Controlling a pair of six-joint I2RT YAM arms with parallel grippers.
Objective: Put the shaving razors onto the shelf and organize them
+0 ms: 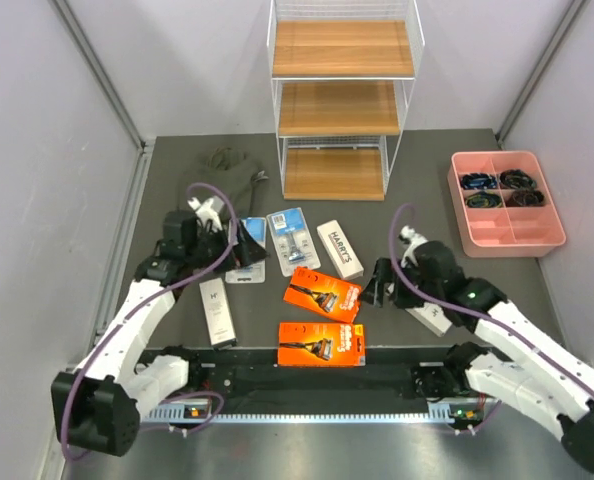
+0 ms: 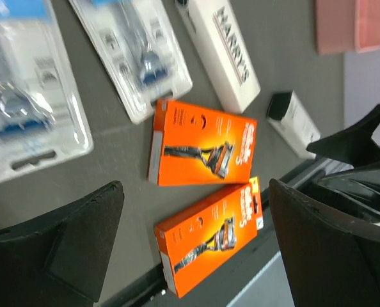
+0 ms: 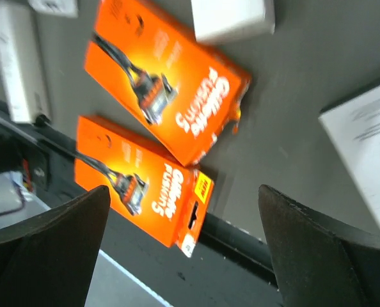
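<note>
1. Left pincer (image 2: 195, 192) — jaws wide apart, empty, above a blister pack (image 2: 30, 109) on the left of the bench (image 1: 432, 185).
2. Right pincer (image 3: 183, 195) — jaws wide apart, empty, just right of the upper orange box (image 1: 322, 294).
3. Second orange box (image 1: 321, 343) lies near the bench front edge.
4. Second blister pack (image 1: 293, 240) and a white box (image 1: 339, 248) lie side by side at centre.
5. Left white box (image 1: 216, 312) lies apart; third white box (image 1: 429, 318) lies partly under the right arm.
6. Shelf (image 1: 342, 48) stands at the rear; all packs lie on the bench before it.
</note>
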